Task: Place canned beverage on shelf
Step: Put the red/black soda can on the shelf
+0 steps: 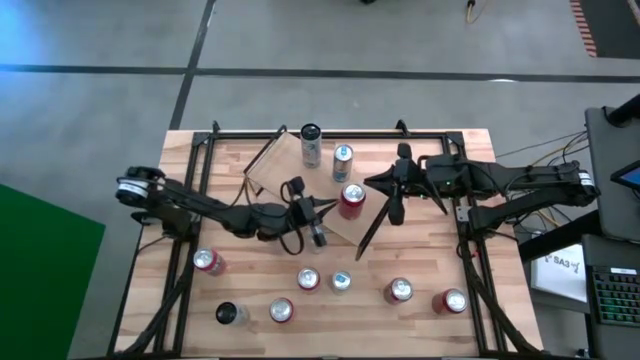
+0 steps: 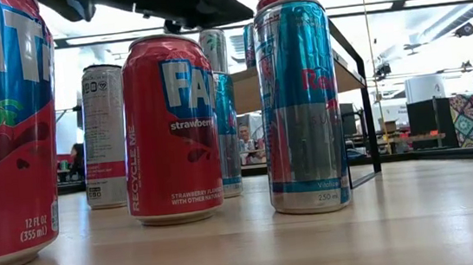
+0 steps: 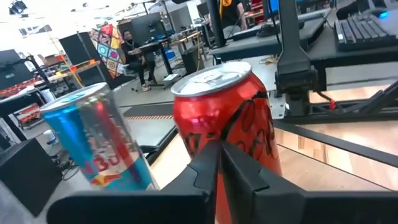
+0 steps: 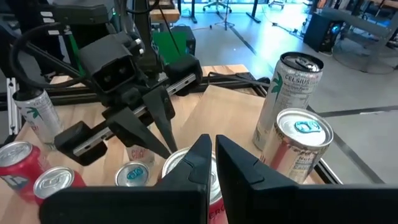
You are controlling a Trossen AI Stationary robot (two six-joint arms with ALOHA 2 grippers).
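Note:
The shelf (image 1: 288, 168), a light-wood plank with black end frames, stands askew at the table's middle. Three cans stand on it: a red can (image 1: 352, 200), a blue-and-silver can (image 1: 343, 160) and a dark-topped can (image 1: 311, 145). My left gripper (image 1: 328, 208) is shut, level, with its tips just left of the red can (image 3: 249, 118). My right gripper (image 1: 368, 181) is shut too and hangs a little above and to the right of the red can's top (image 4: 177, 160), with nothing in it. My left gripper comes level from the table's left, its shut fingertips (image 3: 214, 155) right in front of the red can's side (image 3: 205, 127). I cannot tell whether they touch it. The can stands upright on the shelf.
Several more cans stand on the tabletop near its front edge, from a red one (image 1: 208, 262) to another red one (image 1: 450, 301). Black frame rails (image 1: 200, 180) run along the table's left, right and far sides. People sit in the room beyond.

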